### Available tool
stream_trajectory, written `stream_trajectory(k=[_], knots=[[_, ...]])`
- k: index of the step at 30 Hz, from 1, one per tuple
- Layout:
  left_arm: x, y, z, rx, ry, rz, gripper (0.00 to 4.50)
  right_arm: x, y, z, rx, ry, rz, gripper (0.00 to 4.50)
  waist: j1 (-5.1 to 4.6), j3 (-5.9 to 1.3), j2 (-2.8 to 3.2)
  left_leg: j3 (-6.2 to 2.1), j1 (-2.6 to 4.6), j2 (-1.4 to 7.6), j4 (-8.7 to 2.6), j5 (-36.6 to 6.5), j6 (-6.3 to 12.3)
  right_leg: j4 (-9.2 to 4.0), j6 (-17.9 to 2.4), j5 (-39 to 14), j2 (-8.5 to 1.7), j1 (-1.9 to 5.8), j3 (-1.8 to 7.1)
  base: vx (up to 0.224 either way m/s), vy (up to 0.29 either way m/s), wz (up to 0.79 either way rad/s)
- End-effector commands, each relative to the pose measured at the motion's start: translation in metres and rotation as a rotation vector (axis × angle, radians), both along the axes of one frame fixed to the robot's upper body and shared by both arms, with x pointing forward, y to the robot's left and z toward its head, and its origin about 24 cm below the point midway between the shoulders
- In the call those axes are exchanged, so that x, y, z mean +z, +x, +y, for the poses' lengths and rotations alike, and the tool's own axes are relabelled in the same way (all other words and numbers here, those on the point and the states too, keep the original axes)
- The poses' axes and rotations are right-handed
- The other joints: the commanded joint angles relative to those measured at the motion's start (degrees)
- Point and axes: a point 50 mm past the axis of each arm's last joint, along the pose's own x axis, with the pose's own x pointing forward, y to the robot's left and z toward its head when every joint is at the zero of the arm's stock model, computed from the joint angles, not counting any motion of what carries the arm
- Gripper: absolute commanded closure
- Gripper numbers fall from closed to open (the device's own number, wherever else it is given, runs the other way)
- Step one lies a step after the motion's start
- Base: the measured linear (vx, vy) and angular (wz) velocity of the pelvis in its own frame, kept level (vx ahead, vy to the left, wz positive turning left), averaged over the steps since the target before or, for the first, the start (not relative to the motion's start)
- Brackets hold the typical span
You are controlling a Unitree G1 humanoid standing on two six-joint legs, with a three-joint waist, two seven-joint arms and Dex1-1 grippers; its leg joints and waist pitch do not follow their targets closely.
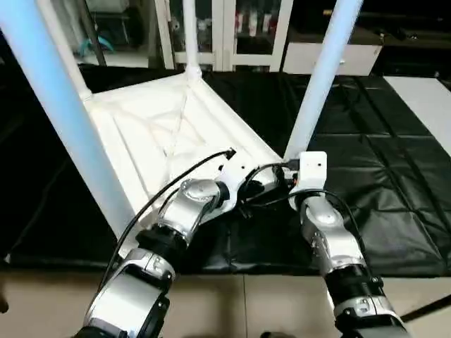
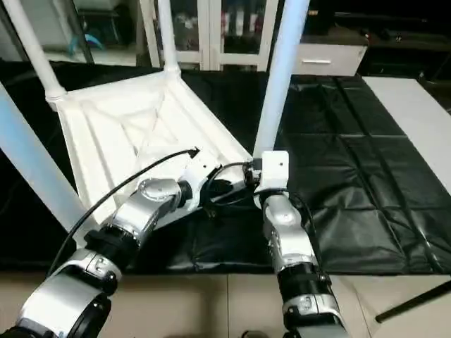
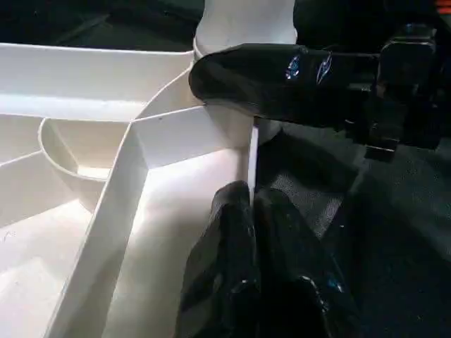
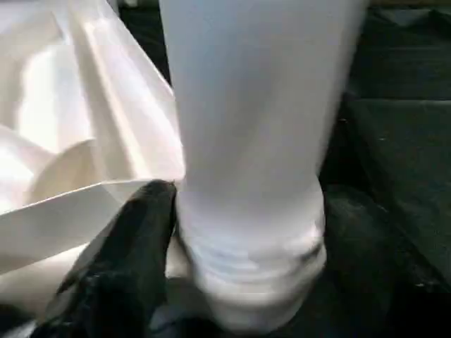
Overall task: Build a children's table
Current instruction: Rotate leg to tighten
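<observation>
White plastic rectangular tabletop point(image 1: 169, 134): upside down on black padded mat point(image 1: 366, 176), ribbed underside up, white tapered tube legs upright in corner sockets. Right gripper point(image 4: 176, 225) clamped on near-right leg point(image 1: 320, 84) (at its base). Left gripper point(image 3: 254, 211): fingers together, beside that socket.

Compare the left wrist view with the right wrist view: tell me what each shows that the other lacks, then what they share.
The left wrist view has the left gripper with its fingers closed on the thin rim of the table top, and the right gripper's black finger lying across the base of the leg.

The right wrist view has a long stretch of that leg rising from its corner socket.

Both show the ribbed white underside, the same corner and the black mat.
</observation>
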Motion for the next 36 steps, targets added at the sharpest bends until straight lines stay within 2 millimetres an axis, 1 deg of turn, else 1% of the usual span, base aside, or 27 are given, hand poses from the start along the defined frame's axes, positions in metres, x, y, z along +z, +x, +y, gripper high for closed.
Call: stream_trajectory(k=[1,2,3,4,5,6,8,9,10,11,13,17,18,19,20,21,22,23,24,27,28,29,31,33,34,35,36], knots=[[-0.008,0.004,0.015,0.101,-0.005,0.001,4.50,0.015,-0.005,0.036,0.182,0.071,-0.096,1.08,-0.21,-3.34,-1.06,-0.16,-0.55,-0.13,-4.40,-12.33,5.20,-3.59,-10.49,-15.17,-0.15,3.30,-0.04,0.000,0.000,0.00],[-0.009,0.004,0.015,0.098,-0.003,0.001,4.50,0.015,-0.005,0.035,0.182,0.069,-0.098,0.91,-0.21,-3.34,-1.06,-0.16,-0.55,-0.13,-4.40,-12.33,5.20,-3.59,-10.49,-15.17,-0.15,3.30,-0.04,0.000,0.000,0.00],[-0.009,0.004,0.015,0.098,-0.003,0.001,4.50,0.015,-0.005,0.035,0.182,0.069,-0.098,0.91,-0.66,-3.40,-1.14,-0.41,-0.80,-0.05,-4.53,-13.00,4.46,-3.60,-9.49,-17.09,-0.24,3.53,-0.15,0.000,0.000,0.00],[-0.009,0.002,0.017,0.052,-0.001,-0.001,4.50,0.017,-0.006,0.029,0.192,0.048,-0.107,0.80,-0.83,-3.34,-0.99,-0.45,-0.70,0.01,-4.57,-13.23,4.03,-3.69,-9.39,-17.69,-0.30,3.32,-0.11,0.000,0.000,0.00],[-0.009,0.000,0.018,0.024,0.001,0.004,4.50,0.018,-0.007,0.025,0.201,0.037,-0.110,0.70,-0.85,-3.22,-0.97,-0.43,-0.27,0.05,-4.61,-14.34,3.69,-4.09,-9.23,-18.93,-0.07,3.06,-0.13,0.000,0.000,0.00],[-0.010,-0.003,0.019,-0.036,0.007,0.007,4.50,0.020,-0.009,0.018,0.226,0.014,-0.109,0.53,-0.84,-3.26,-0.93,-0.28,0.07,0.18,-4.52,-14.72,3.69,-4.02,-9.95,-17.89,-0.05,2.72,0.08,0.000,0.000,0.00],[-0.012,-0.011,0.021,-0.156,0.021,0.029,4.50,0.022,-0.016,0.005,0.304,-0.036,-0.091,0.45,-0.64,-3.23,-0.89,-0.20,-0.02,0.23,-4.55,-13.70,4.14,-3.71,-10.89,-14.76,0.05,3.01,0.18,0.000,0.000,0.00],[-0.012,-0.011,0.021,-0.156,0.021,0.029,4.50,0.022,-0.016,0.005,0.304,-0.036,-0.091,0.35,-0.45,-3.09,-0.79,-0.08,0.18,0.30,-4.55,-13.94,4.44,-3.77,-11.41,-14.40,0.06,2.91,0.21,0.000,0.000,0.00],[-0.014,-0.017,0.025,-0.232,0.043,0.042,4.50,0.023,-0.021,-0.005,0.383,-0.087,-0.063,0.35,-0.26,-3.22,-0.85,-0.08,0.13,0.31,-4.50,-13.62,4.71,-3.64,-11.69,-14.05,-0.04,3.06,0.27,0.000,0.000,0.00],[-0.014,-0.017,0.025,-0.234,0.043,0.042,4.50,0.023,-0.022,-0.006,0.385,-0.089,-0.062,0.35,0.11,-3.14,-0.69,0.05,0.39,0.39,-4.46,-13.55,4.91,-3.72,-11.96,-13.85,0.00,2.83,0.35,0.000,0.000,0.00],[-0.016,-0.019,0.031,-0.267,0.061,0.074,4.50,0.026,-0.029,-0.021,0.465,-0.147,-0.031,0.35,0.63,-3.16,-0.58,0.15,0.63,0.54,-4.45,-13.33,4.65,-3.57,-12.37,-12.95,0.03,2.68,0.45,0.000,0.000,0.00],[-0.016,-0.025,0.044,-0.383,0.072,0.134,4.50,0.034,-0.052,-0.048,0.679,-0.245,0.042,0.35,1.80,-3.07,-0.55,0.09,0.58,0.64,-4.48,-12.57,4.86,-3.22,-12.40,-10.76,-0.04,3.12,0.54,0.000,0.000,0.00],[-0.016,-0.025,0.044,-0.383,0.072,0.134,4.50,0.034,-0.052,-0.048,0.679,-0.245,0.042,0.35,1.94,-3.08,-0.61,0.03,0.51,0.67,-4.50,-12.39,4.90,-3.21,-12.38,-10.54,-0.13,3.27,0.53,0.000,0.000,0.00],[-0.014,-0.032,0.050,-0.486,0.073,0.165,4.50,0.038,-0.064,-0.054,0.797,-0.268,0.071,0.35,1.83,-3.00,-0.73,0.04,0.29,0.57,-4.58,-12.87,5.03,-3.34,-12.37,-11.85,-0.25,3.28,0.49,0.000,0.000,0.00],[-0.014,-0.035,0.052,-0.526,0.072,0.177,4.50,0.039,-0.068,-0.055,0.837,-0.274,0.081,0.35,1.97,-3.10,-0.80,-0.06,0.38,0.78,-4.53,-13.03,5.03,-3.24,-12.34,-11.81,-0.37,3.46,0.53,0.000,0.000,0.00],[-0.014,-0.035,0.052,-0.526,0.072,0.177,4.50,0.039,-0.068,-0.055,0.837,-0.274,0.081,0.35,1.94,-2.95,-0.89,-0.02,0.36,0.88,-4.55,-13.16,5.15,-3.29,-12.36,-12.01,-0.42,3.30,0.64,0.000,0.000,0.00],[-0.014,-0.042,0.059,-0.606,0.107,0.232,4.50,0.039,-0.077,-0.057,0.913,-0.274,0.119,0.35,1.85,-2.94,-0.67,0.00,0.28,0.79,-4.64,-13.47,5.09,-3.31,-12.69,-12.80,-0.48,3.25,0.61,0.000,0.000,0.00],[-0.014,-0.042,0.059,-0.606,0.107,0.232,4.50,0.039,-0.077,-0.057,0.913,-0.274,0.119,0.35,1.87,-3.03,-0.71,-0.02,0.40,0.91,-4.64,-13.53,5.01,-3.31,-12.80,-12.76,-0.46,3.27,0.60,0.000,0.000,0.00],[-0.015,-0.045,0.062,-0.629,0.120,0.254,4.50,0.039,-0.079,-0.057,0.933,-0.270,0.130,0.35,1.82,-2.85,-0.71,0.11,0.47,0.93,-4.64,-13.72,4.85,-3.41,-12.99,-13.25,-0.39,2.91,0.65,0.000,0.000,0.00],[-0.015,-0.046,0.064,-0.645,0.127,0.268,4.50,0.039,-0.080,-0.057,0.946,-0.268,0.140,0.35,2.04,-2.80,-0.56,0.11,0.75,1.04,-4.75,-14.68,3.99,-3.49,-13.06,-14.63,-0.38,2.69,0.66,0.000,0.000,0.00],[-0.014,-0.046,0.064,-0.648,0.123,0.270,4.50,0.038,-0.081,-0.057,0.955,-0.265,0.146,0.35,2.03,-2.89,-0.95,0.19,0.84,1.01,-4.70,-15.07,3.60,-3.53,-12.98,-15.04,-0.28,2.64,0.67,0.000,0.000,0.00],[-0.013,-0.047,0.064,-0.649,0.120,0.271,4.50,0.038,-0.081,-0.057,0.960,-0.264,0.153,0.35,2.16,-2.90,-0.83,0.14,0.87,1.04,-4.73,-15.17,3.39,-3.44,-12.95,-15.19,-0.34,2.64,0.68,0.000,0.000,0.00],[-0.012,-0.047,0.064,-0.651,0.117,0.270,4.50,0.038,-0.080,-0.056,0.963,-0.260,0.159,0.35,2.12,-2.88,-0.75,0.09,0.62,1.01,-4.80,-14.94,3.18,-3.36,-12.70,-14.92,-0.38,2.78,0.68,0.000,0.000,0.00],[-0.012,-0.047,0.063,-0.655,0.116,0.270,4.50,0.038,-0.079,-0.056,0.962,-0.262,0.161,0.35,2.12,-3.00,-0.83,0.10,0.56,0.95,-4.68,-14.12,3.28,-3.27,-12.56,-14.00,-0.43,2.87,0.69,0.000,0.000,0.00],[-0.012,-0.047,0.063,-0.657,0.115,0.270,4.50,0.037,-0.079,-0.056,0.962,-0.261,0.163,0.35,2.17,-3.12,-1.10,0.10,0.46,0.89,-4.56,-13.09,3.61,-3.09,-12.55,-13.36,-0.50,3.02,0.68,0.000,0.000,0.00],[-0.012,-0.048,0.063,-0.659,0.114,0.270,4.50,0.037,-0.079,-0.057,0.964,-0.260,0.165,0.35,2.20,-3.11,-1.06,0.12,0.42,0.89,-4.54,-12.76,3.78,-3.12,-12.53,-13.21,-0.52,3.02,0.70,0.000,0.000,0.00],[-0.011,-0.049,0.063,-0.663,0.112,0.272,4.50,0.036,-0.079,-0.057,0.971,-0.257,0.170,0.51,2.21,-3.16,-1.01,0.15,0.42,0.88,-4.45,-12.08,4.02,-3.07,-12.64,-12.67,-0.53,3.02,0.68,0.000,0.000,0.00]])
